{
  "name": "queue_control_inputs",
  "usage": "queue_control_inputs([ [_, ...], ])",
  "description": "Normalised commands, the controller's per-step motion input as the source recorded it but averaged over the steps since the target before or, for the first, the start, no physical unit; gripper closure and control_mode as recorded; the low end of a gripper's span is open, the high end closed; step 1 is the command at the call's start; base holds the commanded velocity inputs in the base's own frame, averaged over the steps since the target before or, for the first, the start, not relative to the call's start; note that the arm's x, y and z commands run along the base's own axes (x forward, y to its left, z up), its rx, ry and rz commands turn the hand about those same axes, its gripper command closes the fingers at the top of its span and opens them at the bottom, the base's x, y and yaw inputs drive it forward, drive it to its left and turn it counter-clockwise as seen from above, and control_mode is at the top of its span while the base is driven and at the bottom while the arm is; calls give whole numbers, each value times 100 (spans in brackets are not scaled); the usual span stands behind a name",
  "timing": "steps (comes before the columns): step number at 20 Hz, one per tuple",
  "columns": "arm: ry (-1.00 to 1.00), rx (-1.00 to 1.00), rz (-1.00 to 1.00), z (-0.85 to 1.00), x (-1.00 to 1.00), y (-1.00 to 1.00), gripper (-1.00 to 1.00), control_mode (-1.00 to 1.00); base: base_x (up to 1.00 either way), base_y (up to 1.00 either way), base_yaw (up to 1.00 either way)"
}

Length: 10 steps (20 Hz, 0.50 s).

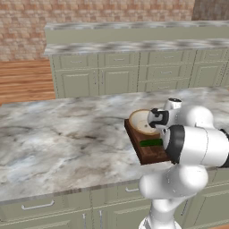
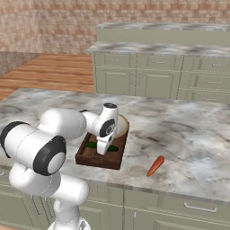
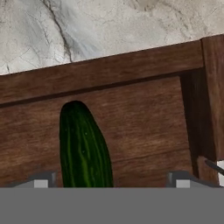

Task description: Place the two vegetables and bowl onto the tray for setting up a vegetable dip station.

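now the fingers [image 3: 111, 181] stand open over the cucumber [image 3: 84, 146] lying free in the tray [image 3: 144, 127] beside the bowl [image 1: 142, 121]; the carrot [image 2: 155, 165] waits on the bench [image 2: 188, 139].

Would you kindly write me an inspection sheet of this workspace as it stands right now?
Surface: marbled grey counter.
Job's things: tray on the counter; bowl at its far end; cucumber lying flat on the tray floor; carrot on the counter beside the tray, apart from it.
Clutter: nothing seen.
Hand: hand open above the tray, fingertips on either side of the cucumber, not closed on it.
Cables: nothing seen.
Surroundings: green-grey cabinets, brick wall, wood floor.
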Motion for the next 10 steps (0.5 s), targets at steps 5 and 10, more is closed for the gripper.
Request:
queue_control_inputs([
  [5,5,0,0,19,-10,-1,-100,-100,0,0,0],
  [10,5,0,0,23,-8,-1,-100,-100,0,0,0],
])
